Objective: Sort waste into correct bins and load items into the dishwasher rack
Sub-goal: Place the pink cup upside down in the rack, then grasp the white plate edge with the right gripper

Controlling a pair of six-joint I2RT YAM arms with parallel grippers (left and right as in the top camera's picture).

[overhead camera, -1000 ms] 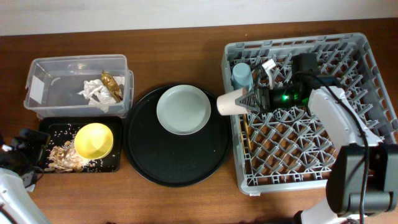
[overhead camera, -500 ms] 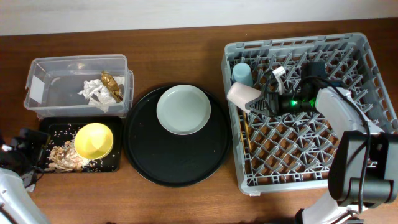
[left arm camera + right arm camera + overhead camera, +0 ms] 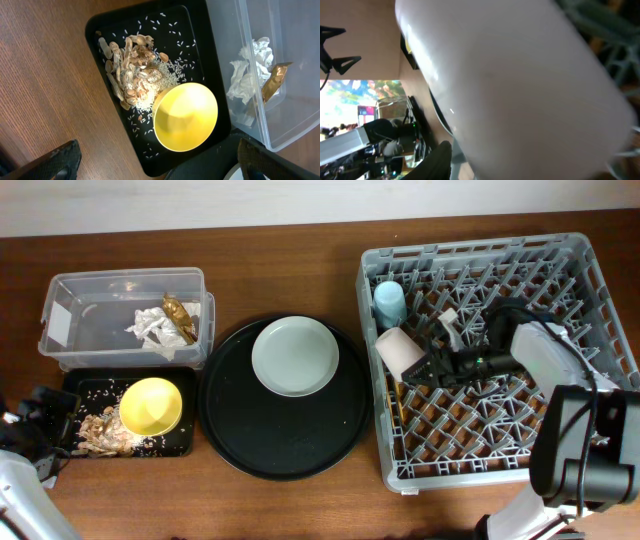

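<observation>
My right gripper (image 3: 428, 366) is shut on the small pink cup (image 3: 400, 352) and holds it tilted over the left part of the grey dishwasher rack (image 3: 570, 255). The cup fills the right wrist view (image 3: 510, 85). The light-blue cup (image 3: 390, 302) stands in the rack's far left corner. Thin wooden chopsticks (image 3: 396, 398) lie in the rack below the pink cup. The grey-green plate (image 3: 295, 356) sits on the round tray. The yellow bowl (image 3: 186, 117) and food scraps (image 3: 134, 75) lie in the black rectangular tray (image 3: 200, 30). My left gripper (image 3: 160, 170) is open beside it. The napkin (image 3: 252, 65) and wrapper (image 3: 272, 82) lie in the clear tub (image 3: 60, 290).
The large round black tray (image 3: 285, 440) lies between the bins and the rack. The left arm (image 3: 35, 430) rests at the table's front left corner. Bare brown table runs along the back.
My right gripper has carried the pink cup from the rack's left rim rightward and down into the rack. The left arm has not moved.
</observation>
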